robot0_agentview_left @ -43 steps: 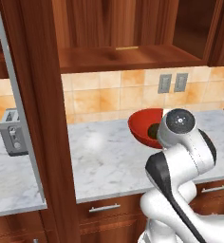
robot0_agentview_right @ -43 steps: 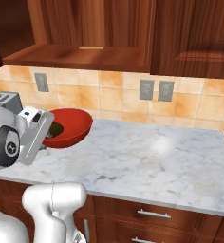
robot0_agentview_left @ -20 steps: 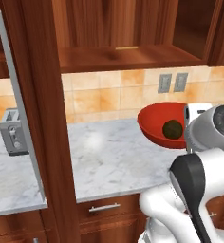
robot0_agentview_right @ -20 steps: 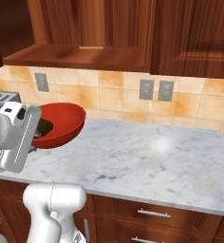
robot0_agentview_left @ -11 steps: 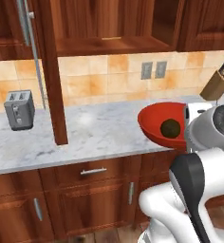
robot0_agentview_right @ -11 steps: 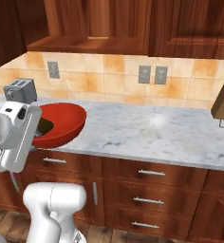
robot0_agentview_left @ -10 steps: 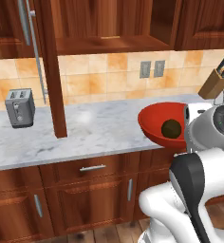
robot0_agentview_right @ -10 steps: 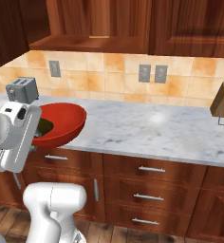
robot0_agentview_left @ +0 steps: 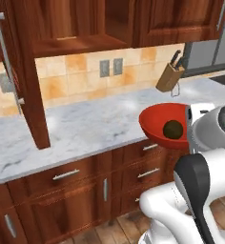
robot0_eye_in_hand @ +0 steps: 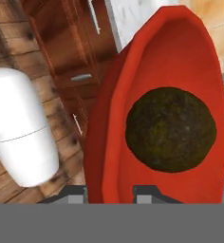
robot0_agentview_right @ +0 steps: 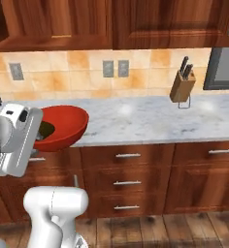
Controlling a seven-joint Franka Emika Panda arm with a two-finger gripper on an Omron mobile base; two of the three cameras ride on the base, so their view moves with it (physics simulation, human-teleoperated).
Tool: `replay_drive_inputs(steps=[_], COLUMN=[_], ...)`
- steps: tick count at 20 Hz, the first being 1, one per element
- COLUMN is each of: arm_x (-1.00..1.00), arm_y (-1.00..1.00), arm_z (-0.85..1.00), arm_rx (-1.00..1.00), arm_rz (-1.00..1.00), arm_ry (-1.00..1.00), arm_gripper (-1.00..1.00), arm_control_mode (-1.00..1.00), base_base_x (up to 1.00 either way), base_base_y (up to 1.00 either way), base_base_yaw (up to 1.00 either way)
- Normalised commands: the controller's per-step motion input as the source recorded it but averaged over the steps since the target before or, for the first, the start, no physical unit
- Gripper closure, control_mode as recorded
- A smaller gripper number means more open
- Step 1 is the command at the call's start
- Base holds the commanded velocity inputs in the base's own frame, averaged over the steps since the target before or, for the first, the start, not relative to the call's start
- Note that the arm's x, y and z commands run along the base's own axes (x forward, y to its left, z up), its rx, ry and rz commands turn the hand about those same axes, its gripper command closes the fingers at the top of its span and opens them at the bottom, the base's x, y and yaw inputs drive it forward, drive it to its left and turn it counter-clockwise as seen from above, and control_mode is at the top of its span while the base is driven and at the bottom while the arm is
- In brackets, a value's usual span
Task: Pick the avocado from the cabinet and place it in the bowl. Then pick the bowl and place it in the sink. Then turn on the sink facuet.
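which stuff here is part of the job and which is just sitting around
Part of the job:
- bowl, gripped at its rim by the claw
- avocado, lying in the bowl
- cabinet

Just sitting around:
- knife block
- wall outlets
- drawers

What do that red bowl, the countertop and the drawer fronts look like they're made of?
The bowl looks like glazed ceramic or glossy plastic: plain red with a soft sheen. The countertop looks like polished marble, white with grey veining. The drawer fronts look like reddish-brown varnished wood, with visible grain.
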Motion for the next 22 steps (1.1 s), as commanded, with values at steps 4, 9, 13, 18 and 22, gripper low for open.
replay_drive_inputs(steps=[4, 9, 13, 18, 22], arm_x=[0.0, 0.0, 0.0, 0.0, 0.0], arm_y=[0.0, 0.0, 0.0, 0.0, 0.0], arm_z=[0.0, 0.0, 0.0, 0.0, 0.0], arm_rx=[0.0, 0.0, 0.0, 0.0, 0.0], arm_rz=[0.0, 0.0, 0.0, 0.0, 0.0], arm_ry=[0.0, 0.0, 0.0, 0.0, 0.0], arm_gripper=[1.0, 1.0, 1.0, 1.0, 1.0], arm_control_mode=[1.0, 1.0, 1.0, 1.0, 1.0], base_base_x=[0.0, 0.03, 0.43, 0.58, 0.62], base_base_y=[-0.17, -0.35, -0.37, -0.32, -0.34], base_base_yaw=[-0.82, -0.81, -0.71, -0.66, -0.64])
